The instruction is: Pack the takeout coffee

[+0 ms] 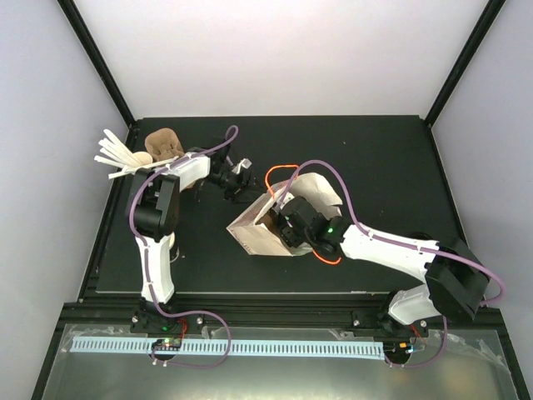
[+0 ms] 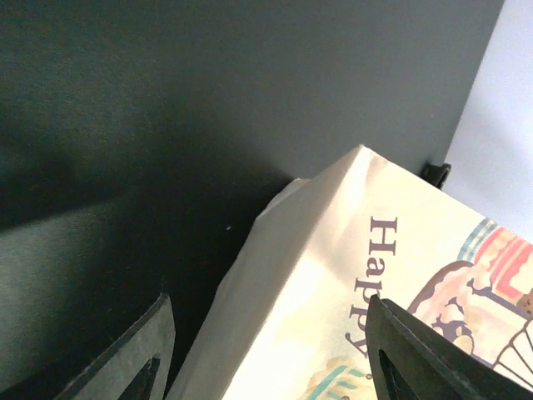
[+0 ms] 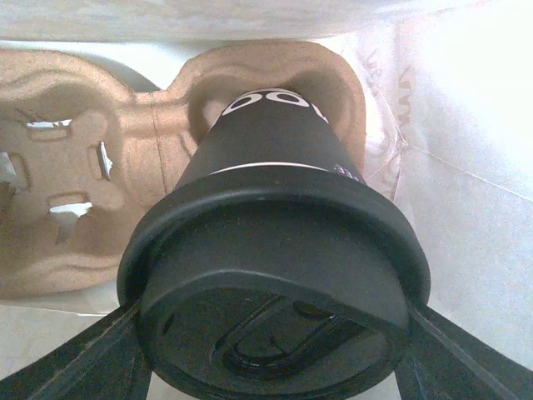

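Note:
The takeout coffee [image 3: 266, 158], a black paper cup with white lettering and a black lid, stands in one pocket of a brown pulp carrier [image 3: 75, 175] inside a white paper bag [image 3: 475, 192]. My right gripper [image 3: 271, 333] is shut on it, one finger on each side of the lid. From above, the right gripper [image 1: 291, 223] reaches down into the bag [image 1: 254, 229] and hides the cup. My left gripper [image 2: 266, 300] is open and is beside the bag's side, printed "Happy". In the top view the left gripper [image 1: 240, 179] is at the bag's far left corner.
A lidless black cup with white stirrer sticks [image 1: 125, 156] and another brown pulp carrier [image 1: 162, 143] stand at the back left of the black mat [image 1: 375, 158], behind the left arm. White walls close in the table on three sides.

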